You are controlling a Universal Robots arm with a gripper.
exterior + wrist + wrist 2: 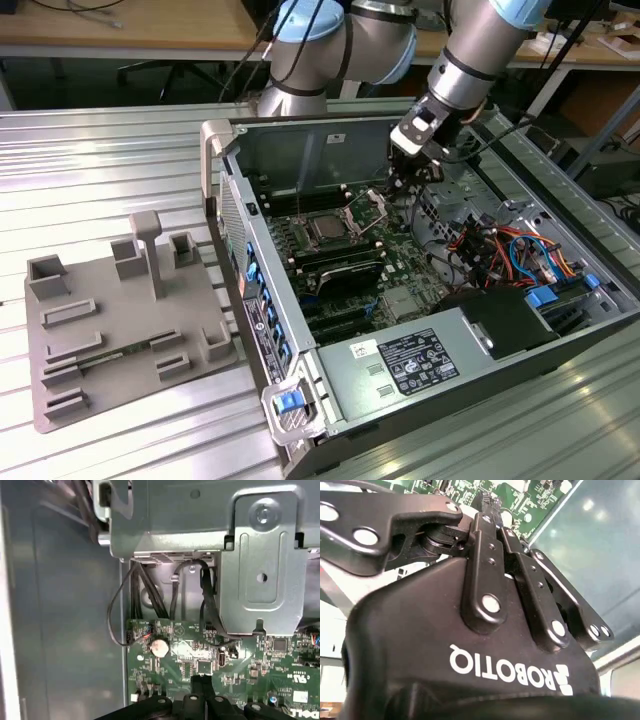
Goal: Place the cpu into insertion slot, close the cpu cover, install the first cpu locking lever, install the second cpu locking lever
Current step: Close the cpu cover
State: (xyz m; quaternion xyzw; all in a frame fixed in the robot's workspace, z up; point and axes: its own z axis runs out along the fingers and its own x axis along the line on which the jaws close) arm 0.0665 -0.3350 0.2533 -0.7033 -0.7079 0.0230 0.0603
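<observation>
Evidently the cpu (325,230) sits flat in the insertion slot (306,236), silver top up. It is near the gripper (400,182), just past the cpu cover (372,206) from it. The cover stands tilted up on its hinge, right at the gripper's tip; whether the two touch I cannot tell. The gripper looks closed, with nothing visible between its fingers (198,690).

My worry is a push that slides off the thin frame. That could drop the cover hard onto the chip or nudge the chip askew in its socket. The coloured cables (500,250) off to the right of the gripper could also snag.

As for writing, white lettering marks the gripper body in the second wrist view. A printed label (415,360) sits on the power-supply housing (345,395), and the motherboard (165,680) carries small white print. I leave all of it unread.
</observation>
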